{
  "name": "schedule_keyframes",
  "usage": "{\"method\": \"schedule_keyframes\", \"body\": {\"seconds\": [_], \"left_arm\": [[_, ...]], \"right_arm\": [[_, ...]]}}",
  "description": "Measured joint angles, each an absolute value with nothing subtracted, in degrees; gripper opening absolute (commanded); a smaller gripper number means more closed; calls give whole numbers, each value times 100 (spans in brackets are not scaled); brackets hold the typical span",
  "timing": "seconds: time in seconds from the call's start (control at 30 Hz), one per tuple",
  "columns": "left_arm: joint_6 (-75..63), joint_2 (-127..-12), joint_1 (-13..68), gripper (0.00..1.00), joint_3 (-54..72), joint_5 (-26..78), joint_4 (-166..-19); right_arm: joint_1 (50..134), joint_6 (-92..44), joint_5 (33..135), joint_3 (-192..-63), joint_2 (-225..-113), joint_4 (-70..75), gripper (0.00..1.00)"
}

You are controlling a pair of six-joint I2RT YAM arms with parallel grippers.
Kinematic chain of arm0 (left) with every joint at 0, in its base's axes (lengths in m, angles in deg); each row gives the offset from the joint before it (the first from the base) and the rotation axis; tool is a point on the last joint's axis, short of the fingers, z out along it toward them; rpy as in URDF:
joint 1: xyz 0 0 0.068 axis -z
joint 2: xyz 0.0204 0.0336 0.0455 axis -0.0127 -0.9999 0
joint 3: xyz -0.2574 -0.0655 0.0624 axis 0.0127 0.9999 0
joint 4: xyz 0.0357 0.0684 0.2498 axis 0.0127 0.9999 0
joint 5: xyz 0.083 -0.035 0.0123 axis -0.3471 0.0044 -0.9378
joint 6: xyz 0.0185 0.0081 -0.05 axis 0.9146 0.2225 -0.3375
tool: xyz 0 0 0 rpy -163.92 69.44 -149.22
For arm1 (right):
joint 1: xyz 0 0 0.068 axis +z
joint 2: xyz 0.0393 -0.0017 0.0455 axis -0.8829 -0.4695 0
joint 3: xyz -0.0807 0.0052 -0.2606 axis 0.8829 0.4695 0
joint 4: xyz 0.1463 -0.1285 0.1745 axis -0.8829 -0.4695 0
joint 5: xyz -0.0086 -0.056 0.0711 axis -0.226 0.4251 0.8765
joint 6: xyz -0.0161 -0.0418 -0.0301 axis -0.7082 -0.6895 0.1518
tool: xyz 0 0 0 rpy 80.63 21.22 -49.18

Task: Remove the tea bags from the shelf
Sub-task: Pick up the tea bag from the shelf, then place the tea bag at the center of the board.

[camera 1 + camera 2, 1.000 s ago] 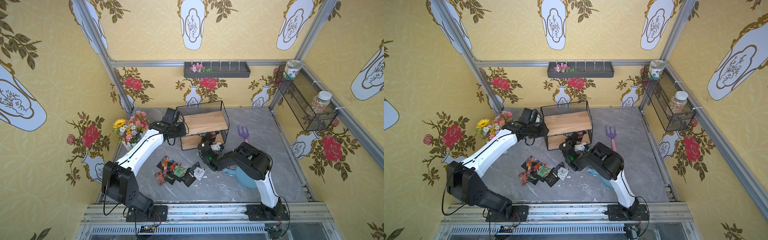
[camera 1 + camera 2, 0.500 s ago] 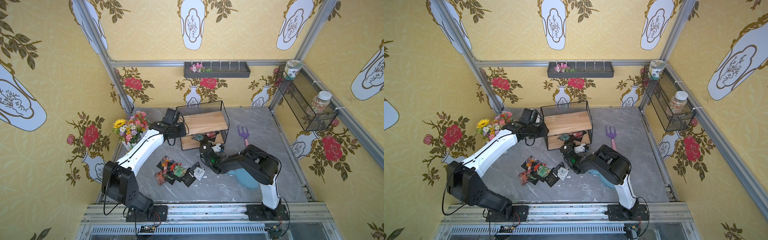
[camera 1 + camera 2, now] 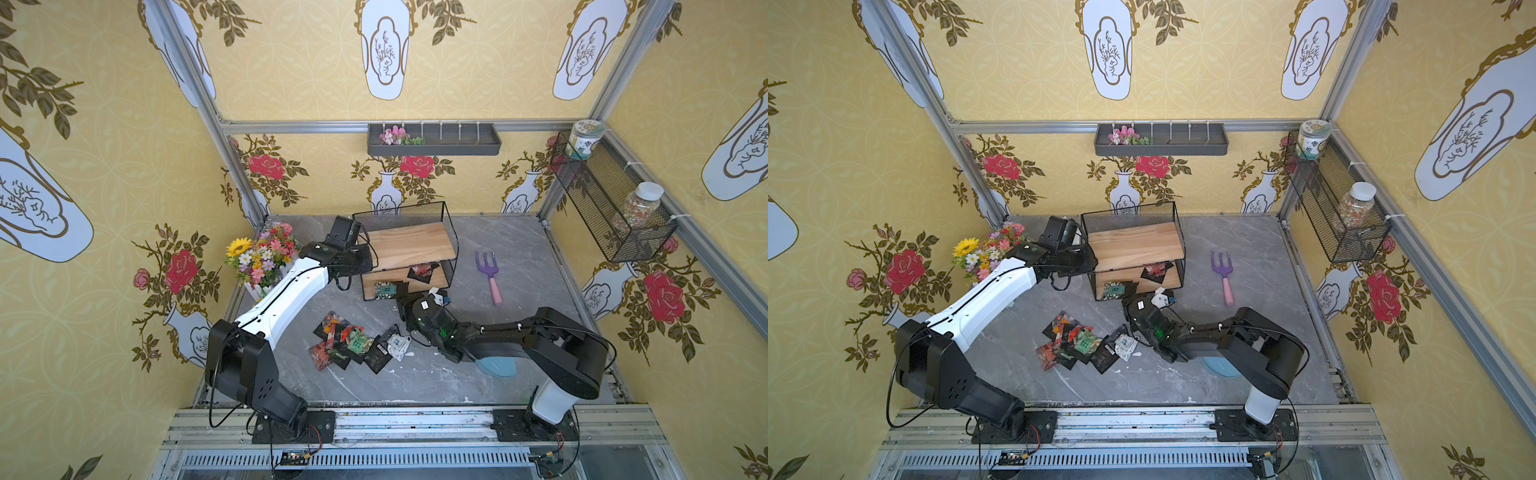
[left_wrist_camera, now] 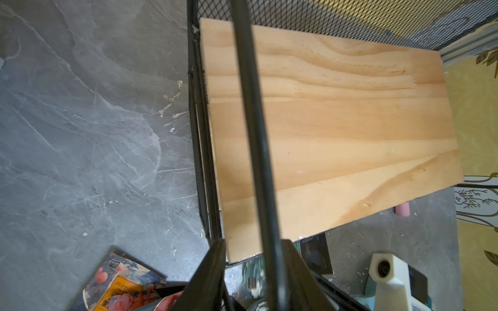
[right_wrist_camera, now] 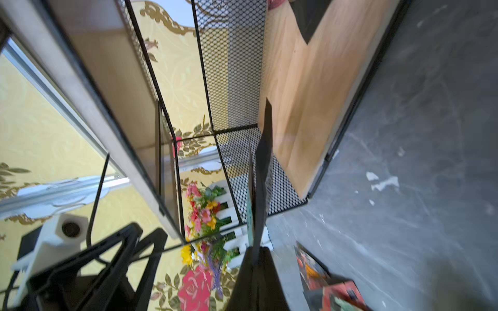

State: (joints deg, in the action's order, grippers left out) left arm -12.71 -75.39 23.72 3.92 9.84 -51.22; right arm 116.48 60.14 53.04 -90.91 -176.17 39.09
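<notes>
Currently the right end effector is closed on a green-printed tea bag. The right wrist view shows this tea bag edge-on, pinched at one border and sticking straight out from the fingers. In both top views it sits at the front edge of the shelf, by the end of the lower tier nearest the flower bunch. Whether it touches the lower board cannot be told.

A red-printed tea bag lies flat on the lower board toward the shelf's other end, partly under the top board.

The left end effector is at the shelf's flower-side end, level with the top tier. Its fingers stand apart astride a black wire of the frame. A gap shows between the wire and one finger, so it is open rather than clamped.

On the grey marbled tabletop, in front of the shelf and apart from it, lies a heap of tea bags. They overlap and are dark with red, orange and green prints. A whitish tea bag lies at the heap's rim. A purple hand fork with a pink handle lies on the tabletop beside the shelf's end away from the flowers, not touching it.
</notes>
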Motion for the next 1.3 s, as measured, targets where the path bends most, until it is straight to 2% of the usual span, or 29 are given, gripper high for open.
{"method": "schedule_keyframes", "body": {"seconds": [0.27, 0.8, 1.3], "left_arm": [[-1315, -7583, 2372, 38, 352, 944, -5120], [-1374, -7664, 2376, 38, 293, 925, -5115], [-1361, -7710, 2376, 37, 260, 920, -5087]], "right_arm": [[11709, 5594, 5946, -8748, -16817, 3172, 0], [11812, 4547, 7911, -9402, -17460, 2643, 0], [11849, 4276, 8066, -9421, -17606, 2608, 0]]}}
